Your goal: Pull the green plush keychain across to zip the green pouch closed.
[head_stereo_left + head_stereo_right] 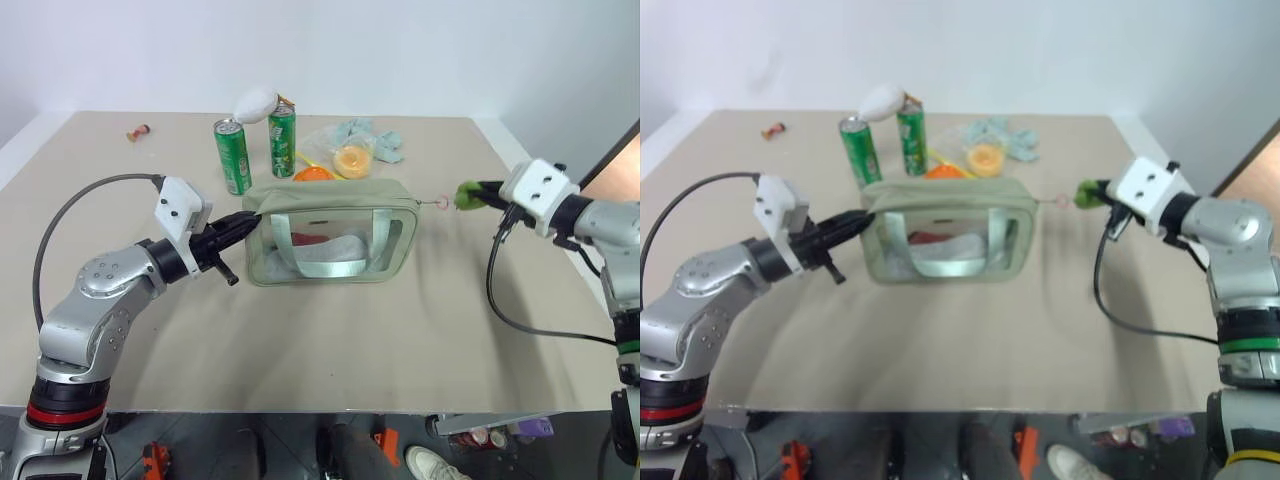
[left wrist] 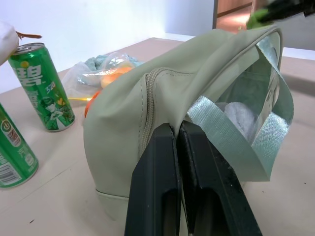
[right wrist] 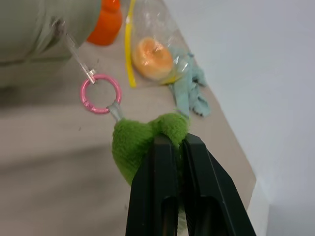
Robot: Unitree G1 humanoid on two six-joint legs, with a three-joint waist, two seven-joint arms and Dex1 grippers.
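The green pouch (image 1: 332,232) stands upright near the middle of the table (image 1: 320,350), in front of two green cans (image 1: 233,155) and a clear bag of snacks (image 1: 352,155). The left pincer (image 1: 250,222) is clamped on the pouch's left end, its two black fingers (image 2: 162,187) pressed together on the fabric just below where the zipper track begins; this looks like an anchoring hold, so the pouch does not slide when the zipper is drawn. The right pincer (image 1: 478,196) is shut on the green plush keychain (image 1: 466,195), which hangs in the air just beyond the pouch's right end, joined to the zipper pull by a pink ring (image 3: 100,93) and a thin clear link. With the plush past the right end and the link drawn out, the zip seems to be at or near the end of its run. The slider itself is too small to make out, and the top seam is seen edge-on, so whether it is fully shut cannot be told. What lies inside the pouch is blurred behind the clear window.
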